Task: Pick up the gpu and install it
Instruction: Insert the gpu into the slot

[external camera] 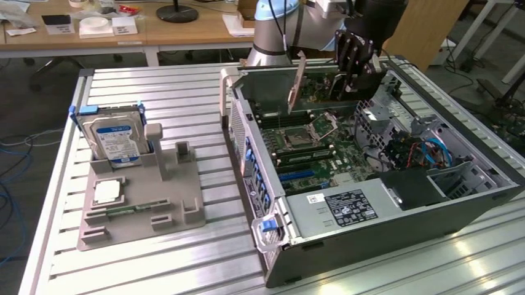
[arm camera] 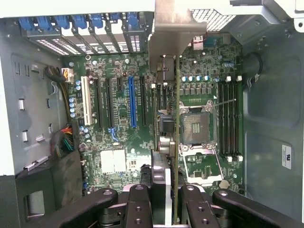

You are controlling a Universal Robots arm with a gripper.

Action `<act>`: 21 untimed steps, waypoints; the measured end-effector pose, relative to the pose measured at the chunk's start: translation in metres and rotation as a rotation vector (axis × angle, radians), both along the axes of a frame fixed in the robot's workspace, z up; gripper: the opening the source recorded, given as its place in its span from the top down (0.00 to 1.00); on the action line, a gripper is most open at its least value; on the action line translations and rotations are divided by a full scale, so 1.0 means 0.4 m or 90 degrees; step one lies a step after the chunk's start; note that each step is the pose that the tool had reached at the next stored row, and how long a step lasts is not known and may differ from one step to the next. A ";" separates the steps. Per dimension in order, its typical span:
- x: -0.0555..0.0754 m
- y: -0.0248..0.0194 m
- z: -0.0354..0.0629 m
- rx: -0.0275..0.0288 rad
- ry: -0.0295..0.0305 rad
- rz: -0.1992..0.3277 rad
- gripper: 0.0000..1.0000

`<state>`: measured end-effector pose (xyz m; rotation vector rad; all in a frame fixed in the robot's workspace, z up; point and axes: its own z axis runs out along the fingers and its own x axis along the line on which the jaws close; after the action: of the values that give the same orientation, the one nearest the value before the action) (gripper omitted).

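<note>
The gpu, a thin dark circuit card with a green board edge and a silvery metal end bracket, hangs upright inside an open grey computer case, gripped narrowly on both faces by the black gripper. The wrist view catches the card edge-on above the green motherboard, roughly between a long blue expansion slot and the square metal processor socket. The card's faces are lost to that angle, and whether its lower edge touches any slot cannot be made out.

In the exterior view's upper centre the gpu stands side-on over the case's far end. The gripper reaches down from an arm cut off by the frame's top edge, its fingertips hard to separate from the dark card.

That wider view takes in the ribbed aluminium table. On it, at the exterior view's left, a grey moulded parts stand holds a silver hard drive with a blue label upright. Blue cables curl at the case's right, and a silver power supply with a black label sits at its near end. Wooden desks cross the upper left.
</note>
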<state>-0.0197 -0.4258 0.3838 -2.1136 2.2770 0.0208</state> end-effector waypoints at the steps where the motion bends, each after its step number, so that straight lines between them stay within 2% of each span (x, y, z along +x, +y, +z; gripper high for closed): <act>1: 0.000 0.000 0.000 0.0000 0.0000 0.000 0.72; 8: 0.000 0.000 -0.002 0.0004 -0.0001 0.001 0.72; 9: -0.001 -0.001 -0.004 0.0010 -0.0001 0.003 0.72; 12: -0.003 -0.002 -0.013 0.0070 0.0000 0.016 0.72; 16: -0.007 -0.003 -0.029 0.0109 0.0000 0.021 0.72; 21: -0.013 -0.007 -0.046 0.0121 0.0001 0.040 0.72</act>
<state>-0.0251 -0.4288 0.3652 -2.1743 2.2014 0.0441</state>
